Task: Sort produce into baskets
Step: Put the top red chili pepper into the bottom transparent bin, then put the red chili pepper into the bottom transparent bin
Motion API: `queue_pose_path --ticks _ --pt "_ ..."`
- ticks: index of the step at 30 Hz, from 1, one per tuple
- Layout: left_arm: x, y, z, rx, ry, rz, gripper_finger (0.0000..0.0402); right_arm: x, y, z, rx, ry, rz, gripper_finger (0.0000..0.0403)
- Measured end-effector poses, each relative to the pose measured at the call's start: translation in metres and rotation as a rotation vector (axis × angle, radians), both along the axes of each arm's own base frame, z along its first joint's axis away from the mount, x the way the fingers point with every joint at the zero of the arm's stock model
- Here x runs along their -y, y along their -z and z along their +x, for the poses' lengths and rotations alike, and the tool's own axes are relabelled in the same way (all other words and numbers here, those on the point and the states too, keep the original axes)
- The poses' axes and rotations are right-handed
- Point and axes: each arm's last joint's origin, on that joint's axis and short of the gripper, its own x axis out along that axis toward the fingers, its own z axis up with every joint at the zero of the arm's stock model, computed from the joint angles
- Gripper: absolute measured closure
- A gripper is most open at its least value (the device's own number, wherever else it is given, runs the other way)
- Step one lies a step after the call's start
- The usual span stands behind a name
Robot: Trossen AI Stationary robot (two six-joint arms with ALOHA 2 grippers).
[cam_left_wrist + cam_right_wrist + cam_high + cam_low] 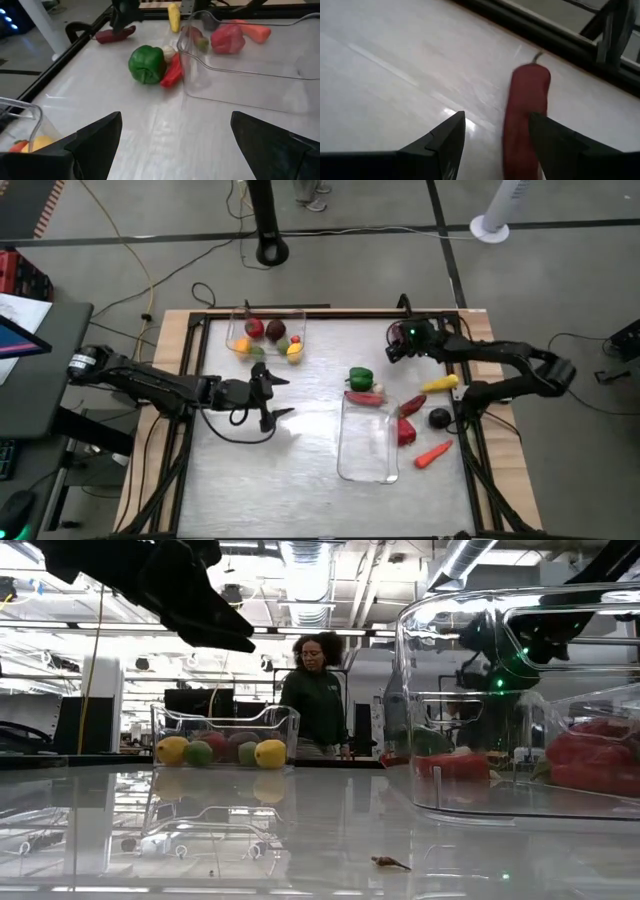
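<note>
- The table (300, 470) is pale and glossy, seen from above with one dark arm at each side.
- The left gripper (276, 397) sits over the table's left half, just below the far basket; its fingers (95, 137) are spread wide apart and hold nothing.
- The right gripper (397, 346) is near the table's far right corner; in its wrist view the fingers (447, 137) are parted, with a red chili (525, 120) lying on the table between them; one finger is at the chili's side, though whether it touches cannot be told.
- The far basket (262, 320) is a clear tray near the table's far edge, left of centre; it holds round pieces (266, 338) in red, maroon, yellow, green and orange.
- The near basket (366, 450) is a clear tray right of centre; whether anything lies inside it cannot be told.
- A green pepper (361, 378) lies just beyond that basket, beside another red chili (364, 397) at the basket's far rim.
- To the basket's right lie red pieces (408, 420) against its wall, a yellow piece (440, 384), a dark round piece (439, 417) and a carrot (433, 454).
- In the low view, a person (318, 695) in a dark top stands beyond the table.
</note>
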Motion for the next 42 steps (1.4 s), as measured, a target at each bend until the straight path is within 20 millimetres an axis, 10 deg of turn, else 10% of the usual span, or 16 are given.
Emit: queue_pose_path --ticks 27,35,42 --pt "0.007 -0.071 0.017 0.195 -0.021 0.064 0.0041 -0.002 0.015 0.005 -0.054 -0.083 0.090 0.0379" --pt "0.007 -0.078 0.018 0.202 -0.013 0.088 0.0041 -0.026 -0.023 0.014 0.010 -0.191 0.014 0.0340" --pt "0.007 -0.075 0.018 0.177 -0.015 0.081 0.0041 -0.013 -0.038 0.011 -0.034 -0.170 0.013 0.0217"
